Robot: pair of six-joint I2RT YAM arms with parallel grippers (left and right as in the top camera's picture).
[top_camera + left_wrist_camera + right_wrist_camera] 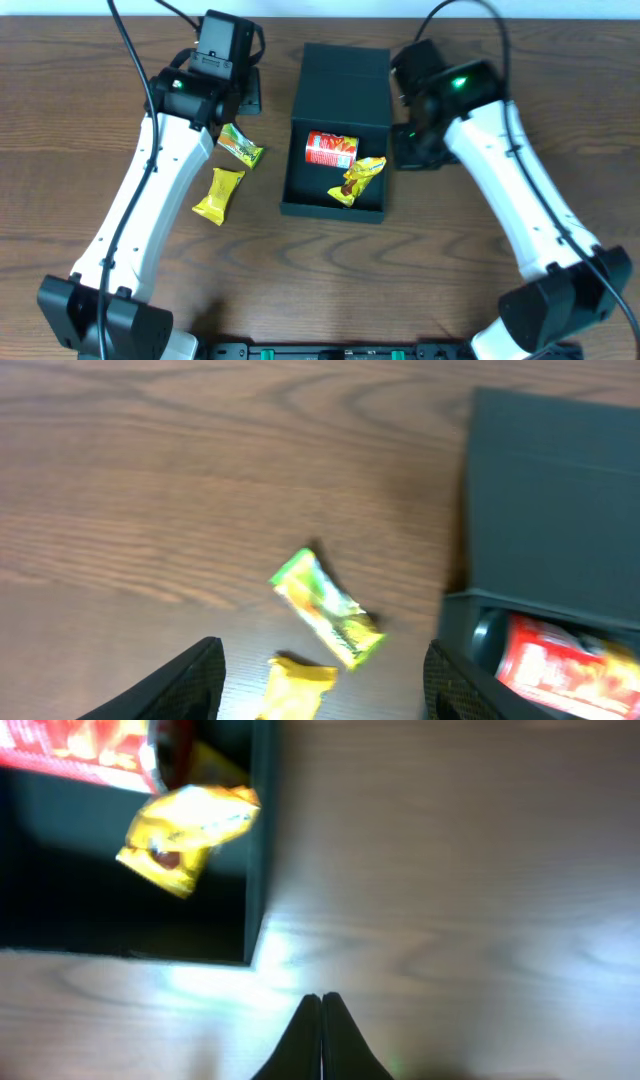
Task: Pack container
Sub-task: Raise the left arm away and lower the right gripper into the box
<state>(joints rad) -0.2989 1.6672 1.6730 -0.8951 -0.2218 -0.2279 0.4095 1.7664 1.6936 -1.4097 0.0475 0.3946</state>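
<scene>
The dark teal container [338,88] stands open at the table's middle, its flap lid folded back. Inside lie a red can [330,150] and a yellow snack packet [362,178]. A green-yellow packet [241,147] and a yellow packet [219,194] lie on the table left of it. My left gripper [248,92] is open and empty, held above those two packets [325,610] [293,688]; the container [560,490] is at its right. My right gripper [408,150] is shut and empty over bare table just right of the container's wall [262,840].
The wooden table [450,270] runs all round the container. In the right wrist view the can [80,745] and the yellow packet [185,835] show inside the box. Both arm bases stand at the front edge.
</scene>
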